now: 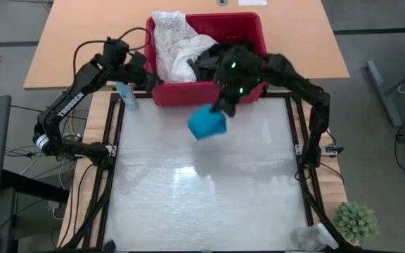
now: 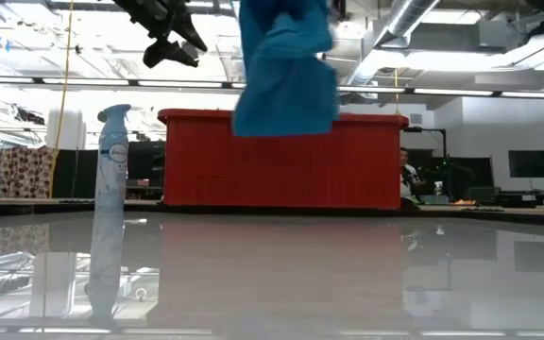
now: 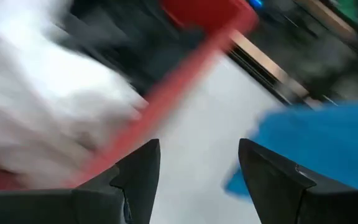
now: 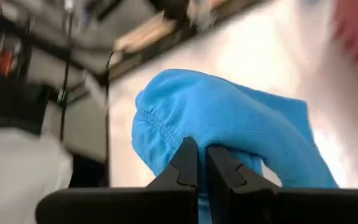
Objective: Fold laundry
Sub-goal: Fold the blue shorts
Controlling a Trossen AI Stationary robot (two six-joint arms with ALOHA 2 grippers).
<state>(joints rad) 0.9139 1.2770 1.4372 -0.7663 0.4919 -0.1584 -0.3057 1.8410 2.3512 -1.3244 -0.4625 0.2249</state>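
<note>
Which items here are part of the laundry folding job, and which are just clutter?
Job items:
- small teal fabric garment, held up off the table by the right hand
- white lacy-textured garment, in the basket
- black clothes, in the basket
- left hand, open, near the basket's edge
- red plastic basket

Lying about:
- pale blue spray bottle
- small green plant

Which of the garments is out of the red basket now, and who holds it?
The small blue garment: it hangs from the right gripper above the table, while the white and black ones lie in the basket.
</note>
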